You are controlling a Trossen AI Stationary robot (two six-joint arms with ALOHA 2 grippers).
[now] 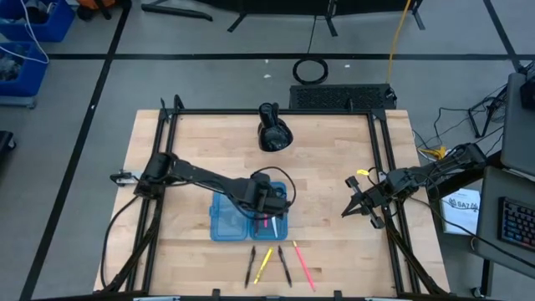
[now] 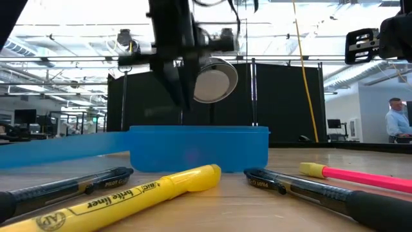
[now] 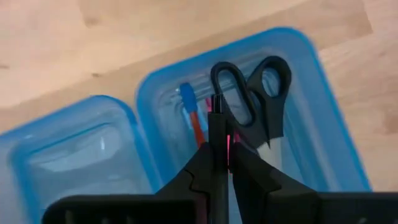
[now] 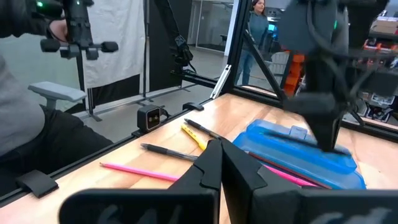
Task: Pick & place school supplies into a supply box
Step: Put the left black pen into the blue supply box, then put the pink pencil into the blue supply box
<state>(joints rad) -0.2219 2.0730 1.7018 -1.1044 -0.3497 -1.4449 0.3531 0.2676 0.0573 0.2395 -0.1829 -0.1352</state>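
Observation:
The translucent blue supply box point(image 1: 226, 221) lies open near the table's middle, also in the low view point(image 2: 199, 148). One half point(image 3: 311, 124) holds black-handled scissors point(image 3: 255, 102) and a blue-capped pen point(image 3: 188, 102); the other half point(image 3: 93, 143) looks bare. My left gripper point(image 1: 269, 203) is shut on a thin dark pen, above the filled half. On the wood near the front edge lie two black pens point(image 1: 250, 267) point(image 1: 284, 264), a yellow marker point(image 1: 264, 264) and a pink pen point(image 1: 303, 266). My right gripper point(image 1: 355, 205) hovers shut, right of the box. My left gripper pinches the dark pen between its two fingers point(image 3: 199, 168), and the pen runs along them. Its free end point(image 3: 217, 102) sticks out past the fingertips. The fingers point(image 2: 180, 84) point down from above into the box. The box wall hides whether the pen's end touches the box floor.
A black lumpy object point(image 1: 274, 134) sits toward the far edge. Black frame rails point(image 1: 380, 167) run along the table's sides. Dark blue bins point(image 1: 25, 42) stand on the floor beyond the far left corner. People point(image 4: 258, 28) are in the room behind. Bare wood lies right of the box.

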